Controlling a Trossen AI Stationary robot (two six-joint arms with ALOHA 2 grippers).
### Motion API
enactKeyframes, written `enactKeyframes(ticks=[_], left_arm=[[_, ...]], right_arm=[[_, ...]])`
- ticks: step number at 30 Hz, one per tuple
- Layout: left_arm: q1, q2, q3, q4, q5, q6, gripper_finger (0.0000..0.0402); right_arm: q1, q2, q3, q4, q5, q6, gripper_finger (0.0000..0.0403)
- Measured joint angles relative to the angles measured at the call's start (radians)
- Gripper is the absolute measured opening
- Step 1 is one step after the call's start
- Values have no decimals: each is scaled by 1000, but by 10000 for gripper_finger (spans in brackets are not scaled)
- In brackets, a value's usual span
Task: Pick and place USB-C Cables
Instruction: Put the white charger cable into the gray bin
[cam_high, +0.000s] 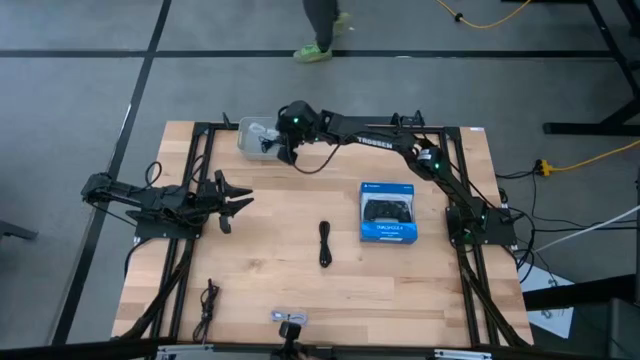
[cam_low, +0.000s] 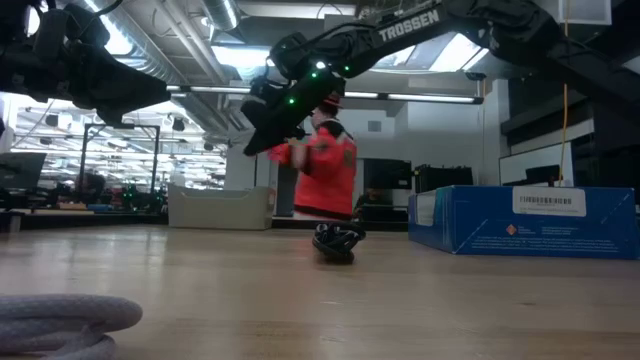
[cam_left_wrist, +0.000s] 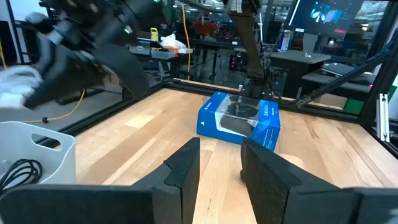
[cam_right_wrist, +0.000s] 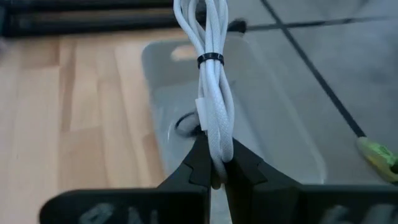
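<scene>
USB-C cable (cam_right_wrist: 214, 118), silvery-white, runs lengthwise up the frame's centre from my right hand (cam_right_wrist: 217, 171), which pinches it over the grey bin (cam_right_wrist: 292, 134); its top end is cut off.

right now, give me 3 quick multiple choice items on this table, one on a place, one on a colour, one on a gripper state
1. Where is the right gripper?
A. over the bin at the table's far edge
B. over the blue box
C. at the table's near edge

2. What colour is the cable bundle that it holds?
A. black
B. yellow
C. silvery-white

3. How is the left gripper?
A. shut on a cable
B. open, empty
C. shut on the box

Answers:
1 A: the high view shows it above the bin.
2 C: the right wrist view shows the pale bundle.
3 B: its fingers stand apart with nothing between.
</scene>
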Motion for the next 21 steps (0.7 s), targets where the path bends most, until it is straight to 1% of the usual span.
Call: enactKeyframes(ticks=[2,4,9,13,15,17,21], left_arm=[[0,0,0,0,0,0,110],[0,0,0,0,0,0,110],[0,0,0,0,0,0,110],[0,0,0,0,0,0,110],[0,0,0,0,0,0,110],[0,0,0,0,0,0,110],[0,0,0,0,0,0,110]], right_arm=[[-16,0,0,10,-57,30,22],[-24,7,0,11,-89,46,22],[-21,30,2,52,-95,-3,22],[-25,73,-1,72,-96,-4,22],[-26,82,-3,109,-90,-4,22],[-26,82,1,161,-89,-10,38],[-25,85,2,176,-89,18,94]])
